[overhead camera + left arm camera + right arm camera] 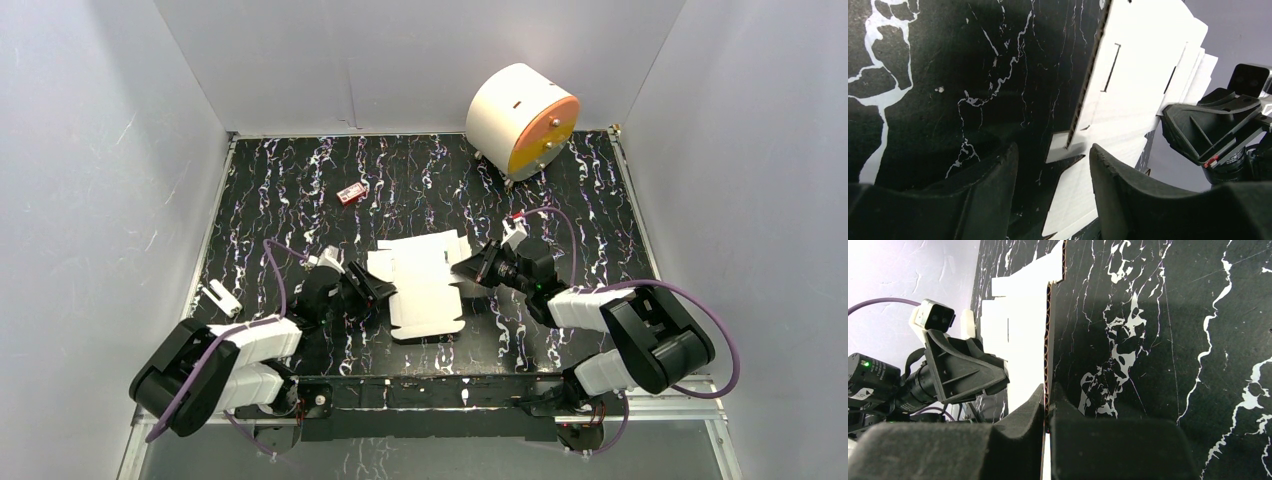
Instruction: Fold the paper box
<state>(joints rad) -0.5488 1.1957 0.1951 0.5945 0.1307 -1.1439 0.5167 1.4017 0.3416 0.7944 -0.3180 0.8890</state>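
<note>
Flanking the paper box (425, 285), your right gripper (464, 268) pinches its right edge; your left gripper (384, 290), spread, straddles its left edge

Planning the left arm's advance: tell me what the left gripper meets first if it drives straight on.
The paper box: its near edge sits just ahead of the left gripper, in line with its open jaws. Nothing looks nearer, though depth is unclear; the right gripper lies beyond.

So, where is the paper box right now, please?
In the top view the paper box lies mid-table, its right edge pinched in the right gripper's jaws, the left gripper's open jaws at its left edge.
</note>
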